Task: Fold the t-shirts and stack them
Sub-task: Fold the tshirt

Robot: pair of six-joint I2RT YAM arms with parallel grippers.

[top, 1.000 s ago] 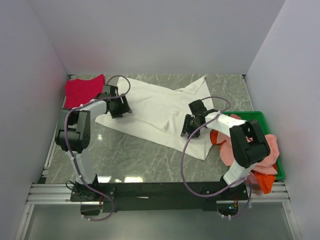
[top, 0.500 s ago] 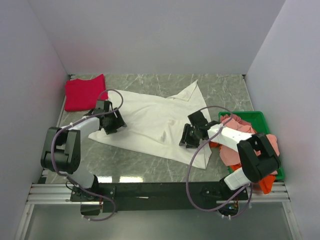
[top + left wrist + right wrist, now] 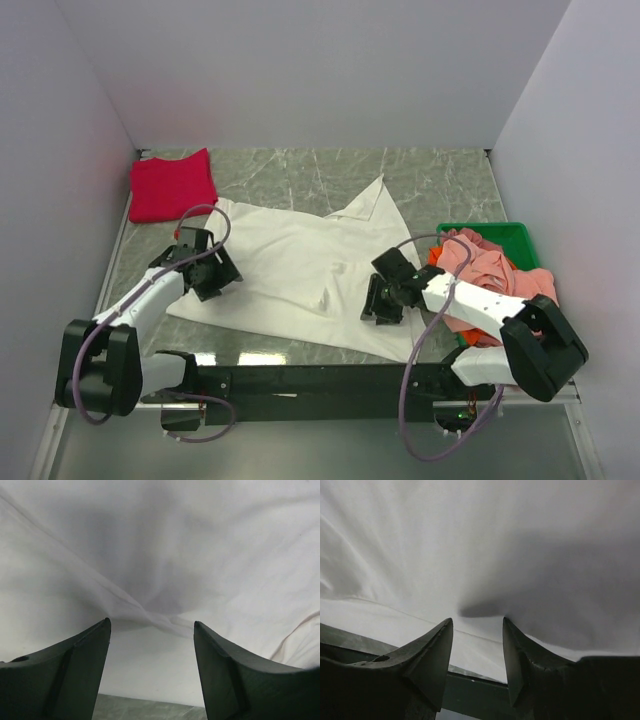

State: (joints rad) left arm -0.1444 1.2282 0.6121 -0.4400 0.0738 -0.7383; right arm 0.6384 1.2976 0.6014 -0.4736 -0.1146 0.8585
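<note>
At the near edge of the table [image 3: 300, 340], both grippers rest part open on the white t-shirt [image 3: 300, 255], which lies spread across the middle: the left gripper [image 3: 207, 280] is over a bunched ridge, the right gripper [image 3: 385, 302] a smaller fold. Uneven pulling could slip either thin pinch or skew the cloth. Farther right, pink tees [image 3: 490, 275] overflow the green bin [image 3: 500, 232]; the crimson tee [image 3: 170, 185] lies at the far left.

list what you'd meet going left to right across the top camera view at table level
crimson t-shirt → left gripper → white t-shirt → right gripper → salmon-pink t-shirt heaped in the green bin
</note>
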